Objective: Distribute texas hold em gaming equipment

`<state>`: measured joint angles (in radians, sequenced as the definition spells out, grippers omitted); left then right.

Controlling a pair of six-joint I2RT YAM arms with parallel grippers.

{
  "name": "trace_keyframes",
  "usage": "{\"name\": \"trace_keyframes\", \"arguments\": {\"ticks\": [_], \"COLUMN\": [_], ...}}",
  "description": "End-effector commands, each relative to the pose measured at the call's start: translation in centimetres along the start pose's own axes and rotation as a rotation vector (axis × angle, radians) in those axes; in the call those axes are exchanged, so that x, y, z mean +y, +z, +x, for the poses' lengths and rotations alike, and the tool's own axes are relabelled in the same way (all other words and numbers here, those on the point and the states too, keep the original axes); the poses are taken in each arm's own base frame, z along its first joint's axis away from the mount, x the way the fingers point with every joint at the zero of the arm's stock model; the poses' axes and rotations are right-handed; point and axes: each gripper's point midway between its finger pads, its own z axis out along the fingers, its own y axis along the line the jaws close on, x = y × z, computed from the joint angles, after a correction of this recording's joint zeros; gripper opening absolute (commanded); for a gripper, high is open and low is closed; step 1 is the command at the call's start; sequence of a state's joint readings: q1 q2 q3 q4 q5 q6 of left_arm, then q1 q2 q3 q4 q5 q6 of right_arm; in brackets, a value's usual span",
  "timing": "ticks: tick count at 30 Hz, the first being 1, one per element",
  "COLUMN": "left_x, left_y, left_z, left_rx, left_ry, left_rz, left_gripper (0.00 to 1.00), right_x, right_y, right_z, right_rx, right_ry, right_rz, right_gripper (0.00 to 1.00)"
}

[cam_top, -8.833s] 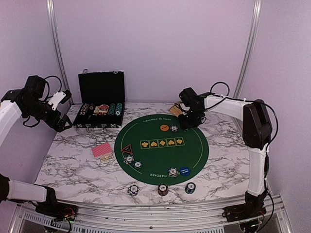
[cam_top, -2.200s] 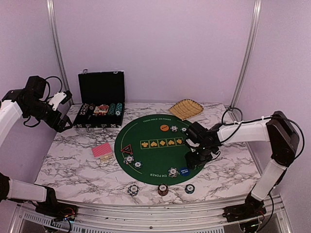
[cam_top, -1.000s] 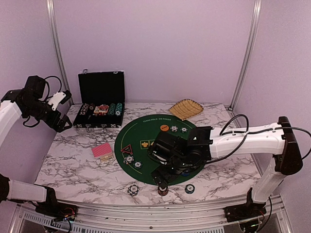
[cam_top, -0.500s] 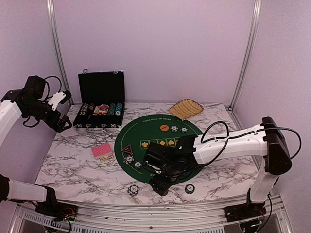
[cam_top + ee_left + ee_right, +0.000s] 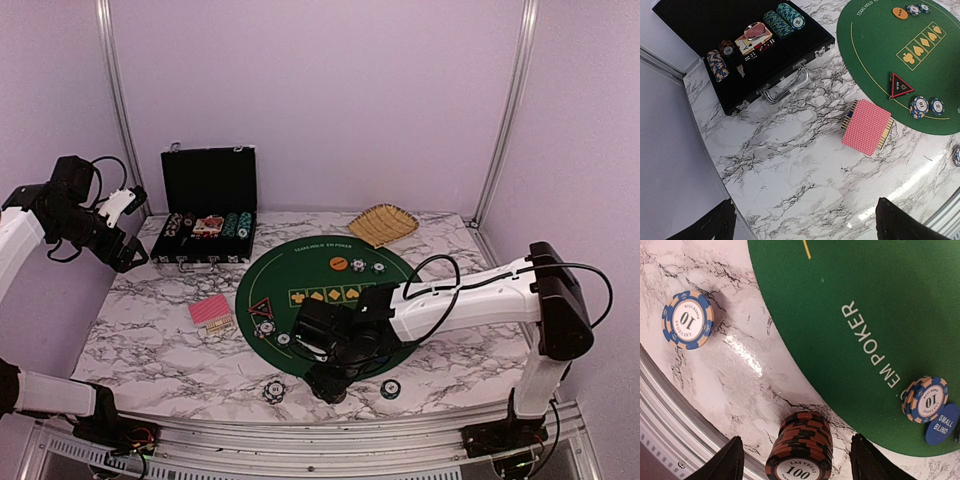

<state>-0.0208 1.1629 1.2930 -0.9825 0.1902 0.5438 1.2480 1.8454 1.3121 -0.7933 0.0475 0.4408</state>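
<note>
Right arm: some seconds ago it hung above the far right edge of the green mat (image 5: 865, 290). It has since swung to the near edge of the bench (image 5: 735, 375), and the right end effector (image 5: 328, 385) is now low over the stack of brown chips (image 5: 801, 447).

Right wrist view: one finger stands on each side of the stack, with bare bench showing in both gaps. The fingers have opened part way, and we see no contact. We record it as partly open around the stack and holding nothing yet.

The stack sits on the bench just off the mat's near rim. A blue-striped chip (image 5: 687, 320) lies to one side of it. Another blue-striped chip (image 5: 926, 399) and the blue button (image 5: 941, 424) sit on the mat near the rim.

Left end effector (image 5: 805, 210): fully wide, empty, parked high at the far left and unmoved throughout. Below it are the pack of cards (image 5: 866, 126), the triangular marker (image 5: 900, 85) and the open case (image 5: 740, 50).

Reading: we take the brown stack as the next item to distribute. The grasp is under way but not made. Risk: the stack is tall, so an off-centre squeeze could topple it.
</note>
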Motion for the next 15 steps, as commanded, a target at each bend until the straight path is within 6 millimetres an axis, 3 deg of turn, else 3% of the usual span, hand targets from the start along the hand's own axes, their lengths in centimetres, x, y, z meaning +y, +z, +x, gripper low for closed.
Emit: {"name": "trace_keyframes", "arguments": {"ticks": [1, 15], "left_x": [-0.5, -0.4], "left_y": [-0.2, -0.2], "left_z": [0.4, 0.4], "left_rx": [0.014, 0.012], "left_ry": [0.007, 0.005], "left_rz": [0.016, 0.014], "left_gripper": [0.99, 0.99], "right_x": [0.5, -0.2], "right_y": [0.3, 0.7], "right_z": [-0.2, 0.8], "right_rx": [-0.008, 0.007], "right_ry": [-0.012, -0.002], "right_rz": [-0.011, 0.011], "right_gripper": [0.7, 0.65]}}
